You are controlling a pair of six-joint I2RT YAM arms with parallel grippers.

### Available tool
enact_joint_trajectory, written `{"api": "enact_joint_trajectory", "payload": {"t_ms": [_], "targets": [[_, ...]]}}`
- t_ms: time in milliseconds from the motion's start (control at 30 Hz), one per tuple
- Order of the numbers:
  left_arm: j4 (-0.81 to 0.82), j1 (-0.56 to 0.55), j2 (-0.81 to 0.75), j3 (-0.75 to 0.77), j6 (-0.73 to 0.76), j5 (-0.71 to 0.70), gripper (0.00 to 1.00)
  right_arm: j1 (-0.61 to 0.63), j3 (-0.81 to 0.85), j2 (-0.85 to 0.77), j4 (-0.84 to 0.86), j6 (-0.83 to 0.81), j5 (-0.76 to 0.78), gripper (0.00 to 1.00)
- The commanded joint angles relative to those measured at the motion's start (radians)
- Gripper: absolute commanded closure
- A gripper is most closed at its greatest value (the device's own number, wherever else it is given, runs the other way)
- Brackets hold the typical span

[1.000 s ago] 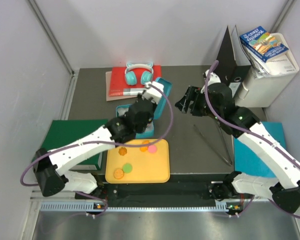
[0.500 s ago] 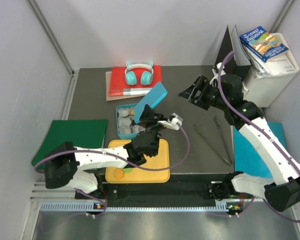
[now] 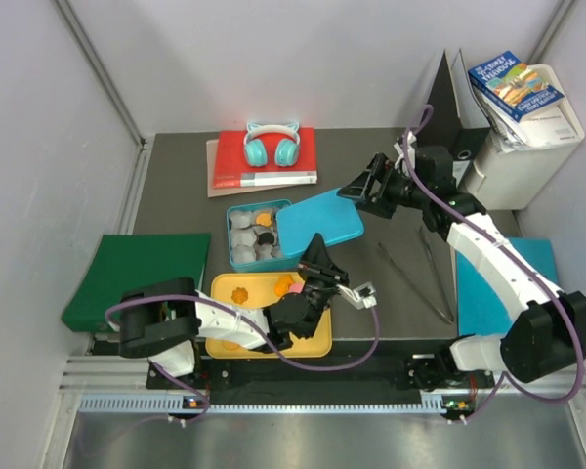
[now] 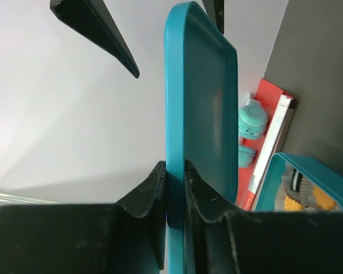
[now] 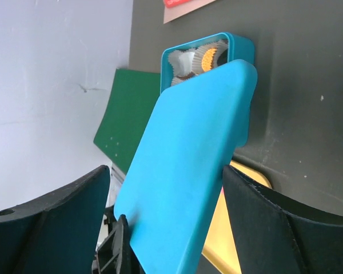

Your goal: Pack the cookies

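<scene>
- On the dark table, near its front edge, a yellow tray lies flat. The left arm crosses over it and hides part of its surface.
- Teal lid: held tilted behind the tray. In the overhead view its left end overlaps the right rim of the open box.
- Teal box: open, just behind the tray's left half, packed with grey paper cups.
- Left gripper: jaws clenched on the lid's near edge. The wrist view shows both fingers pressed against the rim.
- Right gripper: jaws spread wide at the lid's far edge. Its wrist view shows a finger on either side of the lid, with a gap on the left side only.
- In the box: at least two orange cookies and one black cookie, each sitting in a cup.
- On the tray, along its far edge: two loose orange cookies and, beside the right-hand one, a pink cookie. Cannot tell whether more lie under the arm.
</scene>
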Motion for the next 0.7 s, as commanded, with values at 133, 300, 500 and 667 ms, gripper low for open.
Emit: {"api": "enact_joint_trajectory", "payload": {"t_ms": [133,300,500,667], "targets": [[0.279,-0.017,-0.019,-0.012,0.081,0.048,1.00,-0.011,0.007,0.059,0.071,-0.035,-0.143,0.22],[0.295,-0.022,-0.015,-0.015,0.096,0.056,1.00,-0.011,-0.001,0.121,0.046,-0.046,-0.189,0.25],[0.298,-0.023,-0.018,-0.012,0.105,0.048,1.00,-0.011,-0.001,0.148,0.058,-0.034,-0.206,0.31],[0.285,-0.032,-0.016,-0.013,0.094,0.046,1.00,-0.011,-0.029,0.171,0.166,0.038,-0.255,0.56]]}}
